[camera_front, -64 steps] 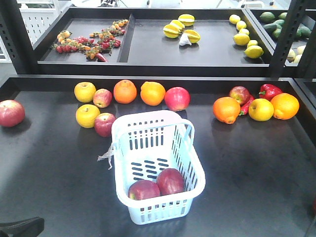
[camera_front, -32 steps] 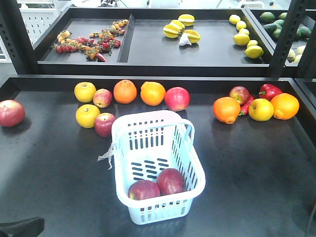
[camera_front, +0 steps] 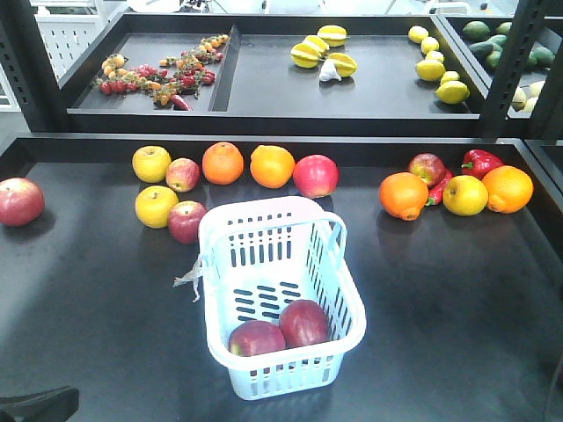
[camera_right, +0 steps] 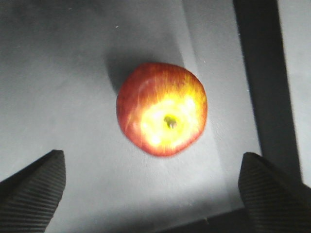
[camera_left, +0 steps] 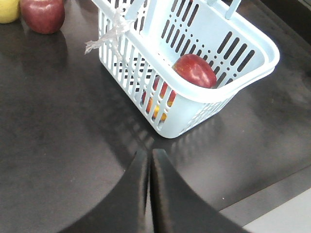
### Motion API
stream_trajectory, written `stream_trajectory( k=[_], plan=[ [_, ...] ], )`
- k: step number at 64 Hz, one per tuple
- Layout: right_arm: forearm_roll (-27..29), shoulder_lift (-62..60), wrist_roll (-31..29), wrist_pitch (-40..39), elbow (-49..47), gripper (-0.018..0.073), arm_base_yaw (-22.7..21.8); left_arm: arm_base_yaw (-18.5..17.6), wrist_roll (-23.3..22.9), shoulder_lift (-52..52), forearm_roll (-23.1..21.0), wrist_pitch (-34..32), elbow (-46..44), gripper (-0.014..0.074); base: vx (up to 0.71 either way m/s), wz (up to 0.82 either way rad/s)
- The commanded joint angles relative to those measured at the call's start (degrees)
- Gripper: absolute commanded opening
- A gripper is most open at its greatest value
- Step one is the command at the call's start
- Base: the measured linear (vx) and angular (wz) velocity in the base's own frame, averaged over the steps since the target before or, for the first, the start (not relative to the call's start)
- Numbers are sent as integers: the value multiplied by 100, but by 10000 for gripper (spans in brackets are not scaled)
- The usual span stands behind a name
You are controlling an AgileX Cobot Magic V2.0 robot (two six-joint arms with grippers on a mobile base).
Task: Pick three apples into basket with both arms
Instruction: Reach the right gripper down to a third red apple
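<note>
Apple (camera_right: 162, 108) lies on the table, between the wide-spread right jaws.

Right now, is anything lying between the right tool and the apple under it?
No. In the right wrist view only bare dark tabletop lies between the open right tool and the apple.

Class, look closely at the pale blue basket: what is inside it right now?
Two dark red apples lie side by side at the near end of the basket. The rest of its slotted floor is bare; the near wall hides their undersides.
</note>
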Motion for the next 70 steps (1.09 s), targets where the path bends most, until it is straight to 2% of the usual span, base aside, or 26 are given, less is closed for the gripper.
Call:
stream_trajectory(
  k=[1,58,70],
  plan=[
    [-74,-86,59,-164,-155,696,-43,-26,-41,5,-126,-310,-142,-6,0,0],
    [-334,1017,420,-886,-156,664,-43,-26,-41,5,-126,-310,-142,-6,0,0],
    [-339,1079,420,-940,-156,606,-43,-26,-41,5,-126,-316,-142,-6,0,0]
  ],
)
